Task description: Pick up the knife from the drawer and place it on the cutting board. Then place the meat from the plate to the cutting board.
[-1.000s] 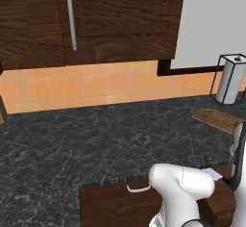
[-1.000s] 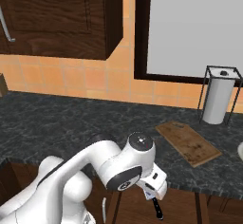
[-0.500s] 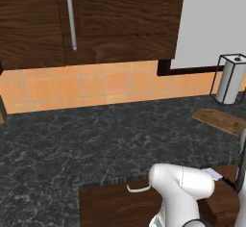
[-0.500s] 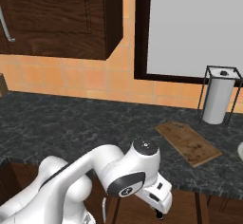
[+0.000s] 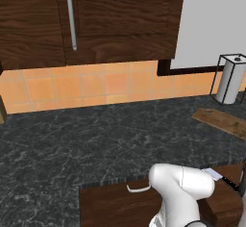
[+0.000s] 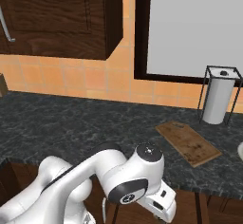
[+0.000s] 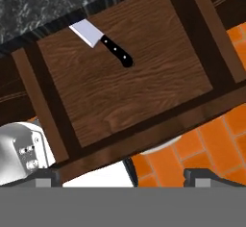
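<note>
Gripper [image 7: 125, 175] sat above the open drawer [image 7: 144, 67], looking down into it, jaws spread wide with nothing between them; only the two dark fingertips [image 7: 204, 175] poked up at the bottom of the hand view. Knife [image 7: 102, 42] lay flat on the drawer's wooden floor near the edge under the counter [image 7: 43, 5], silver blade toward that edge, black handle angled toward the drawer's middle, well apart from the fingertips. Left base view caught the knife's blade and handle [image 5: 220, 178] just past the arm's white elbow, inside the drawer. Cutting board [image 6: 188, 143] rested flat on the dark speckled counter, off to the arm's right, near a paper towel roll [image 6: 218, 100] in a wire holder by the wall. Board's top was bare. Plate rim [image 6: 239, 151] barely showed at the right edge of the right base view, just beyond the board; couldn't make out the meat.
</note>
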{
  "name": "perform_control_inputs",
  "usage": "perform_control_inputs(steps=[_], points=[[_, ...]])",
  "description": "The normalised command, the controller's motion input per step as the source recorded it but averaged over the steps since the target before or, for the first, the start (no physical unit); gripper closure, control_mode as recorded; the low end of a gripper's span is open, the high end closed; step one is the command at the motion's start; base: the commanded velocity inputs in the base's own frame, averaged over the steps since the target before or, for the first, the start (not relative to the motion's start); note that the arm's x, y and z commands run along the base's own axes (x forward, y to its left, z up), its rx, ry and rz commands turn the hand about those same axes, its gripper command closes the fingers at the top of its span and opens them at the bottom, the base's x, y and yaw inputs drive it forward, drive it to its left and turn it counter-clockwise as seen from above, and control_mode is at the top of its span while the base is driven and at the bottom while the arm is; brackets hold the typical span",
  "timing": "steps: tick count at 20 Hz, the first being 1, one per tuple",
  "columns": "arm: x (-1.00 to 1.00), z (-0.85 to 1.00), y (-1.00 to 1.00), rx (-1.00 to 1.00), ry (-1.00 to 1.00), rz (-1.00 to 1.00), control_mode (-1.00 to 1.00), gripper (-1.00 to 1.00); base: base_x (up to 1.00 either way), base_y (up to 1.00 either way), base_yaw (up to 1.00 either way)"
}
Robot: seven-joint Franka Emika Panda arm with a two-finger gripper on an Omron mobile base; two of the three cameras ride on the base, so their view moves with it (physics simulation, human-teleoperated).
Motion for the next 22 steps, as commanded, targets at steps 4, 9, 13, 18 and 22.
perform_control_inputs(steps=[4, 9, 13, 18, 22], points=[[0.06, -0.02, 0.11, -0.12, 0.39, 0.02, -1.00, -1.00, 0.00, 0.00, 0.00], [-0.27, -0.38, 0.00, -0.01, 0.13, 0.00, -1.00, -1.00, 0.00, 0.00, 0.00], [-0.01, -0.56, 0.19, 0.00, -0.04, 0.00, -1.00, -1.00, 0.00, 0.00, 0.00], [0.42, -0.10, 0.12, 0.00, -0.13, 0.00, -1.00, -1.00, 0.00, 0.00, 0.00], [0.18, -0.44, 0.00, 0.00, -0.02, 0.00, -1.00, -1.00, 0.00, 0.00, 0.00]])
